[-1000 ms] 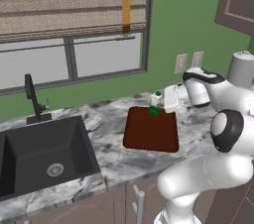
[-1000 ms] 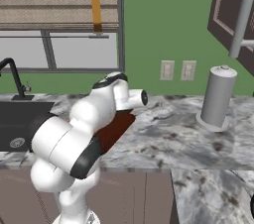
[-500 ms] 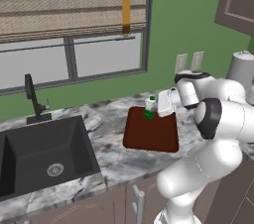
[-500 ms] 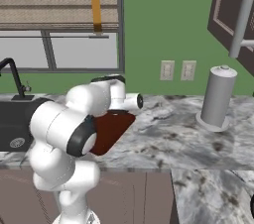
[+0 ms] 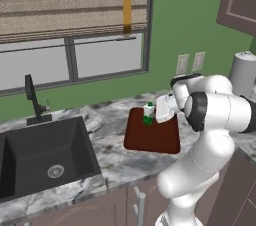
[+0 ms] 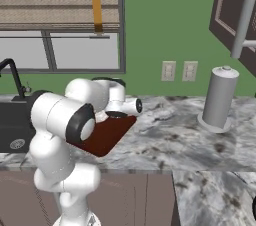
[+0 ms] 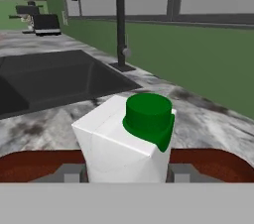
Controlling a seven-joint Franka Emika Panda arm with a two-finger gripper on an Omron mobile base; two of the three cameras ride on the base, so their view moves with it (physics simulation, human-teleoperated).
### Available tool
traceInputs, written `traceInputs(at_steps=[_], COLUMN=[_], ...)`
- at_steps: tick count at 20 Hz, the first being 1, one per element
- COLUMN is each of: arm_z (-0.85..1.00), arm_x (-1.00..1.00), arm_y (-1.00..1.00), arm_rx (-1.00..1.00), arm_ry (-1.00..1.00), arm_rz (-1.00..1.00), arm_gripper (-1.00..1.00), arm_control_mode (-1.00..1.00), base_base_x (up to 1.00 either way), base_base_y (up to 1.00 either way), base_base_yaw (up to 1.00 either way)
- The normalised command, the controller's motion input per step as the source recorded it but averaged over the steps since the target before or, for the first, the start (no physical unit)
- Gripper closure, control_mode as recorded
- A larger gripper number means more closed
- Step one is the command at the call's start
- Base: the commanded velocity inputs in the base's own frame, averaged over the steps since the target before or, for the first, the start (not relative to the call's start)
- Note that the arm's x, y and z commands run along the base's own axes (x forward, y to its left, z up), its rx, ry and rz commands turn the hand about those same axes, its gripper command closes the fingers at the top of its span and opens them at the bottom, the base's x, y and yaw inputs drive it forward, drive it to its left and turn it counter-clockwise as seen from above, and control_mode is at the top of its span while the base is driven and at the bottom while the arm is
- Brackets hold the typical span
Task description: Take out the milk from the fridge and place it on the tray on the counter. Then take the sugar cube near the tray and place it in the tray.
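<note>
The milk, a small white carton with a green band and cap, stands upright at the back part of the dark reddish-brown tray on the marbled counter. My gripper is shut on it from the right. In the hand view the milk sits between my two fingers, with the tray's rim just below. I cannot tell whether the carton's base touches the tray. The tray lies partly behind my arm in the right base view. The sugar cube is hidden and the fridge is out of view.
A black sink with a black faucet lies left of the tray. A tall grey canister stands on the counter at the right, under dark wall cabinets. The green wall and window run close behind the tray.
My hand has carried the milk left and down, from above the tray's back right corner to low over the tray's back part.
</note>
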Motion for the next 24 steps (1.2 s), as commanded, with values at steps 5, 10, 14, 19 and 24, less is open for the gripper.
traceInputs(at_steps=[5, 10, 14, 19, 24], arm_z=[-0.22, -0.21, -0.23, -0.27, -0.27], arm_x=[0.00, 0.00, 0.00, 0.00, 0.00], arm_y=[0.04, 0.00, 0.00, 0.00, 0.00], arm_rx=[-0.06, 0.00, 0.00, 0.00, 0.00], arm_ry=[-0.02, 0.00, 0.00, 0.00, 0.00], arm_rz=[0.00, 0.00, 0.00, 0.00, 0.00], arm_gripper=[1.00, 1.00, 1.00, 1.00, -1.00], arm_control_mode=[-1.00, -1.00, -1.00, -1.00, -1.00], base_base_x=[0.00, 0.00, 0.00, 0.00, 0.00], base_base_y=[0.00, 0.00, 0.00, 0.00, 0.00], base_base_yaw=[0.00, 0.00, 0.00, 0.00, 0.00])
